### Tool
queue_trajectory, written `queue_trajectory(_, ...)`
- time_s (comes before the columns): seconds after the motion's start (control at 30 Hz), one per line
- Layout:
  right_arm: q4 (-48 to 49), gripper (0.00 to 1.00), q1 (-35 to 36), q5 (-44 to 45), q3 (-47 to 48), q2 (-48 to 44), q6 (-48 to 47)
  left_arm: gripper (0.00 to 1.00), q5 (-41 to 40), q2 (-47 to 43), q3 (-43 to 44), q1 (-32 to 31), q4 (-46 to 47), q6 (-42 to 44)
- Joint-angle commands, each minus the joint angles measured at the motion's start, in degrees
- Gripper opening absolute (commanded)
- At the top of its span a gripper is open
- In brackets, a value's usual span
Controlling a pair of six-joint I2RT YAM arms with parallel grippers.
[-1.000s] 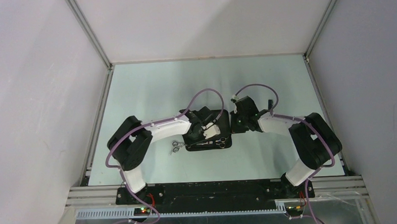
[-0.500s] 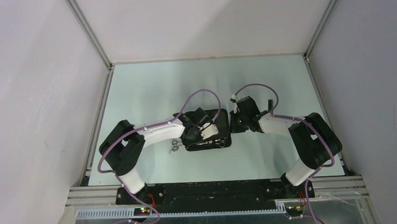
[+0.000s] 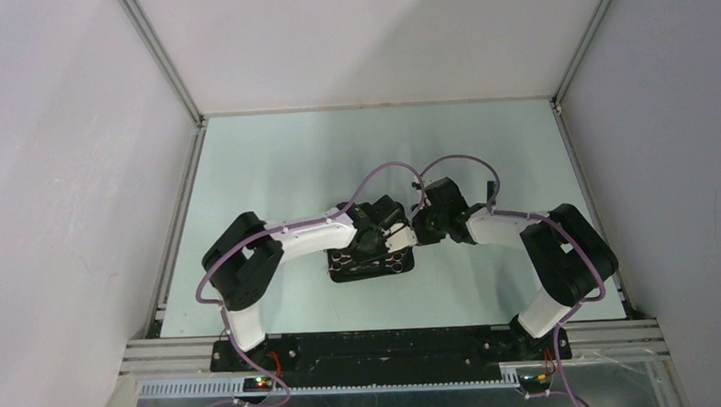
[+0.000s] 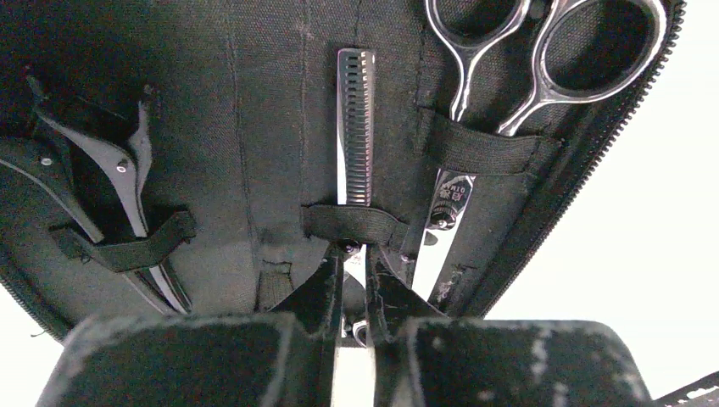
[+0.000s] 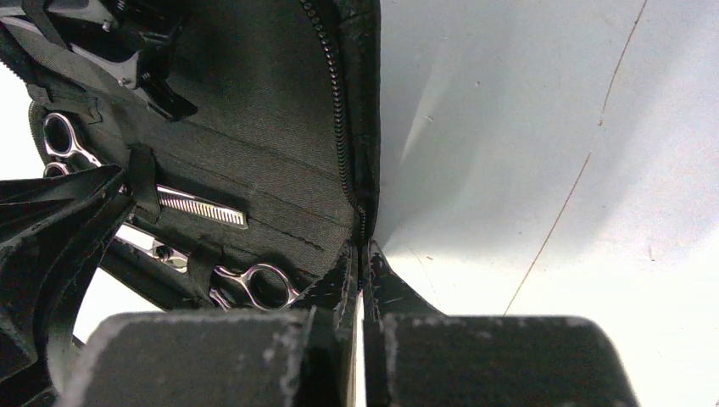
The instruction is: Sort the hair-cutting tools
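Black fabric zip case (image 4: 254, 127) lies open on the table (image 5: 551, 127), between the two arms; the right tool (image 5: 362, 263) is pressed together on its zipped edge, pinning the flap. The left tool (image 4: 354, 297) is all but closed, seemingly pinching the lower end of the toothed scissors (image 4: 356, 119), whose blade runs under the middle elastic loop (image 4: 352, 222). Beside it the ring-handled scissors (image 4: 543, 59) sit strapped in; the black clips (image 4: 127, 178) are strapped in at the far side. Sorting looks well advanced; this pair wants seating, and no comb can be made out.
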Motion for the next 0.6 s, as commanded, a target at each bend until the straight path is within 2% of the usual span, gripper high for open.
queue_trajectory(0.0,1.82,0.0,1.2,-2.4,-0.22,-0.57,0.82,0.15,-0.51,-2.25,1.46,-1.06,7.45,-1.44)
queue_trajectory(0.07,1.68,0.0,1.31,-1.81,-0.24,-0.91,0.86,0.35,-2.58,-5.63,-0.48,-1.06,8.72,-2.77)
queue_trajectory(0.1,1.63,0.0,1.49,-1.28,-0.31,-1.01,0.9,0.48,-3.12,-8.25,-1.91,-1.08,9.18,-3.37)
queue_trajectory(0.17,1.61,0.0,1.78,-0.33,-0.28,-1.35,1.17,0.63,-5.21,-13.19,-4.16,-0.99,10.47,-5.61)
queue_trajectory(0.2,0.29,0.0,1.96,0.23,-0.28,-1.54,1.31,0.67,-5.62,-14.82,-5.78,-0.89,11.17,-7.78)
queue_trajectory(0.37,-0.84,0.0,2.46,1.92,-0.26,-1.94,1.56,0.69,-6.97,-26.93,-11.39,1.01,11.38,-18.5)
queue_trajectory(0.57,-2.02,0.0,2.86,3.79,-0.24,-2.86,2.16,0.64,-4.33,-32.91,-18.49,7.21,7.28,-35.91)
